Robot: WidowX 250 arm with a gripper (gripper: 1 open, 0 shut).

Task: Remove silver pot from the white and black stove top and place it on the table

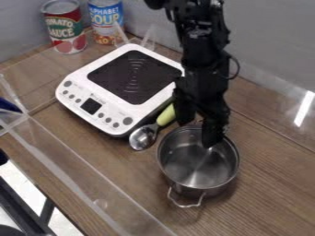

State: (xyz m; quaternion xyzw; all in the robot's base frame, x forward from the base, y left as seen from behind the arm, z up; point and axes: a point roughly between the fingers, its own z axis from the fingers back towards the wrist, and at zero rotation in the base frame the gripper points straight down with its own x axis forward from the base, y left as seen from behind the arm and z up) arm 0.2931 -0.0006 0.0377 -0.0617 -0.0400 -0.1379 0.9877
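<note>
The silver pot (197,168) stands upright on the brown wood-grain table (264,115), to the right of and in front of the stove top (121,81). The white stove top with its black glass centre is bare. My gripper (200,122) hangs straight down over the pot's far rim. Its black fingers (219,129) are spread wide, one reaching down at the rim, and nothing is held between them.
A small metal scoop with a yellow-green handle (150,135) lies between stove and pot. Two cans (64,25) stand at the back left against the wall. A clear plastic barrier (74,175) runs along the table's front edge.
</note>
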